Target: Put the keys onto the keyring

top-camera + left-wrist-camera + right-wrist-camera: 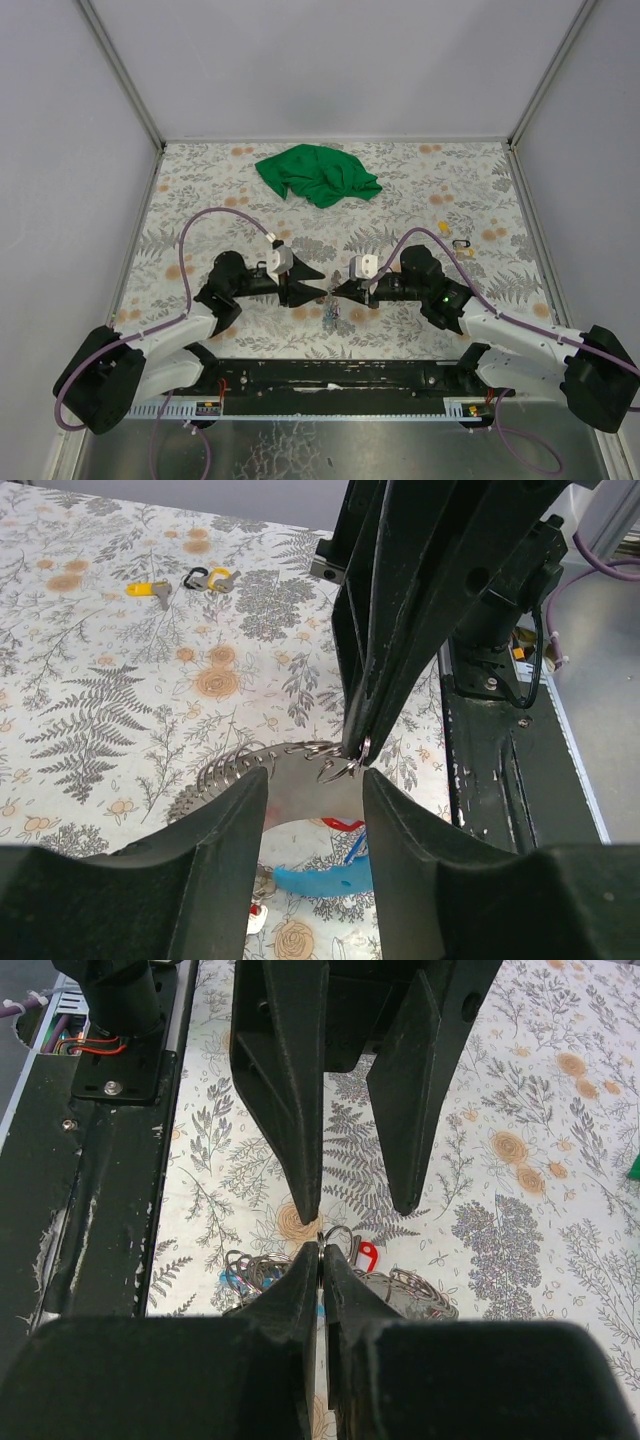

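My right gripper (321, 1250) is shut on a thin metal ring of the keyring (415, 1290) and holds it well above the table. The keyring's grey coils hang to both sides of the jaws. A key's red tag (367, 1253) and a key's light blue tag (230, 1278) hang with it. My left gripper (313, 785) is open and faces the right gripper tip to tip, its fingers either side of the held ring. In the left wrist view the keyring (240, 765), red tag (345, 824) and blue tag (320, 878) show between its fingers. In the top view the bunch (330, 310) hangs between both grippers.
A crumpled green cloth (318, 175) lies at the back middle. A small yellow key (148, 588) and a tiny dark-and-yellow item (210, 579) lie on the floral table far right of the grippers. The black base rail (330, 375) runs along the near edge.
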Available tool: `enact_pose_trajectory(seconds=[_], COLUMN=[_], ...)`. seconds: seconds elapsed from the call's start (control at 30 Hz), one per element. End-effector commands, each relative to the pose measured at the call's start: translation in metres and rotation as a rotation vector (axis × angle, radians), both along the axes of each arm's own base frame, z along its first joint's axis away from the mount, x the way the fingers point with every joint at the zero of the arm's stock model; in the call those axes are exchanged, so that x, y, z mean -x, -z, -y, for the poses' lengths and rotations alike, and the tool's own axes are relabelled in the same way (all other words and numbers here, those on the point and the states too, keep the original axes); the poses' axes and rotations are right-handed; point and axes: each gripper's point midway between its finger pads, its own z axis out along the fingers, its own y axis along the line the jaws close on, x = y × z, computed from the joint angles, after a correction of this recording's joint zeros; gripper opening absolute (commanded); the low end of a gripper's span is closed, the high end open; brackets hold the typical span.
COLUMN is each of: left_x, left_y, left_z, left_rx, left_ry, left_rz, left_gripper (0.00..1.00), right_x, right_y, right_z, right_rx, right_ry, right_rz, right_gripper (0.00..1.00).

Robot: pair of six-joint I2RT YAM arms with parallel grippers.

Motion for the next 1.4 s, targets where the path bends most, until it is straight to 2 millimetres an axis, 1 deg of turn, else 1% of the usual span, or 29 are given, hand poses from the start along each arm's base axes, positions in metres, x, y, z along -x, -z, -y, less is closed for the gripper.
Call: enact_pose_trajectory(seconds=[0.0,0.13,0.3,0.53,0.7,0.8,0.93,1.1,1.27,1.37], left_x=[0.001,0.003,0.007,0.009,0.006,0.005,0.004,0.005,0.007,0.009], left_y=[-0.012,-0.013,-0.008,-0.006,0.001,0.000,0.002,-0.004,-0.009,-0.010], left_z=[0.005,0.008,0.011,0.011,0.010,0.009,0.009,0.011,0.013,0.013], left_rx=[0.006,0.012,0.002,-0.005,-0.035,-0.037,-0.042,-0.022,-0.002,0.003], left_ry=[0.059,0.090,0.134,0.154,0.137,0.120,0.121,0.137,0.152,0.165], left_rz=[0.046,0.033,0.002,-0.006,-0.012,0.002,-0.005,-0.001,0.001,-0.004], left_gripper=[0.40,0.34,0.27,0.19,0.19,0.20,0.23,0.29,0.33,0.33], right_x=[-0.002,-0.002,0.000,0.001,0.002,0.003,0.005,0.006,0.007,0.007], right_y=[-0.042,-0.042,-0.043,-0.045,-0.045,-0.044,-0.047,-0.049,-0.048,-0.047], right_z=[-0.007,-0.008,-0.008,-0.007,-0.006,-0.004,-0.004,-0.005,-0.006,-0.007], right_rx=[-0.087,-0.087,-0.091,-0.094,-0.088,-0.083,-0.082,-0.082,-0.079,-0.077], right_ry=[-0.034,-0.042,-0.048,-0.052,-0.052,-0.052,-0.058,-0.070,-0.082,-0.085], right_rz=[0.086,0.083,0.081,0.084,0.087,0.086,0.089,0.090,0.081,0.076], right_gripper=[0.07,0.07,0.07,0.06,0.06,0.06,0.06,0.06,0.06,0.06])
